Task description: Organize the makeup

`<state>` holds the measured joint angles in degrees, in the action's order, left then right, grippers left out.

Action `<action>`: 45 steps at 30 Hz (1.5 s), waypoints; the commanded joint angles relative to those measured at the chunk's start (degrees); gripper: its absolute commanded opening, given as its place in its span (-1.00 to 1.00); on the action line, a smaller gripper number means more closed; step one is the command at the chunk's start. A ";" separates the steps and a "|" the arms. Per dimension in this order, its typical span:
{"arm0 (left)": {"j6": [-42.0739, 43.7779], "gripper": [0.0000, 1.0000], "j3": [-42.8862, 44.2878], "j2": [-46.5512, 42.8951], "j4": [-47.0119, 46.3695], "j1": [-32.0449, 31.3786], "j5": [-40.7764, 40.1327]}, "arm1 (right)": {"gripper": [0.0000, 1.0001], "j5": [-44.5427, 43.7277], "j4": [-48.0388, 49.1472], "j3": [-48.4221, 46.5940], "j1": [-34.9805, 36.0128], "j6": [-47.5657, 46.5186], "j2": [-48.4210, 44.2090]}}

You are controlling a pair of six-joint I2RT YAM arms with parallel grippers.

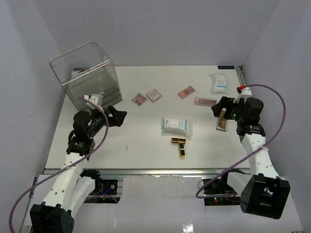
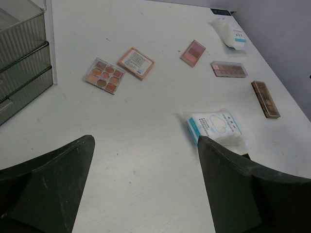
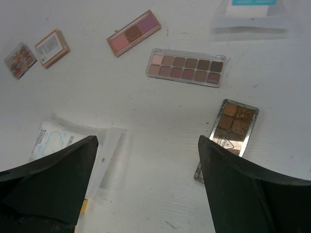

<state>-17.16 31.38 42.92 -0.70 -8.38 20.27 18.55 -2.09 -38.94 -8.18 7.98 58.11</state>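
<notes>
White desk (image 1: 136,145), grey walls. Clear plastic box (image 1: 90,73) sits at the back left corner. Left end effector (image 1: 118,116) is spread wide and empty, hovering just right of the box front. Right end effector (image 1: 216,109) is also wide and empty, over the dark long palette (image 3: 234,121) near the right edge; one finger hides that palette's near end in the wrist view. Light long palette (image 1: 205,101) lies just beyond it, not touching. Two square palettes (image 1: 154,95) and an oblong one form a loose row at mid-back. Centre sachet (image 1: 176,126) is mid-desk, second sachet (image 1: 219,82) back right. Two lipstick tubes (image 1: 183,149) form a T just in front of the centre sachet.
</notes>
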 commanded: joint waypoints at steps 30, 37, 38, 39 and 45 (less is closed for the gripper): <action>-46.72 0.87 4.41 -4.37 1.78 3.61 -30.29 | 0.81 31.95 0.37 -3.96 19.17 -22.15 3.29; -48.70 0.79 5.13 3.32 3.88 7.33 -27.00 | 0.81 33.71 0.47 -3.10 19.13 -23.51 2.10; -48.77 0.77 4.54 4.37 2.95 7.75 -26.53 | 0.80 33.84 0.43 -3.00 19.08 -23.64 2.10; -48.87 0.76 4.06 5.40 2.47 8.65 -25.62 | 0.80 33.93 0.50 -3.07 19.08 -23.72 2.10; -52.47 0.58 -2.91 11.93 -13.27 16.25 -15.97 | 0.80 34.71 0.51 -2.90 19.07 -23.97 2.02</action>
<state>-65.65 32.90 52.77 -1.88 4.41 -2.41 51.24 -3.66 -42.13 10.94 -15.04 61.14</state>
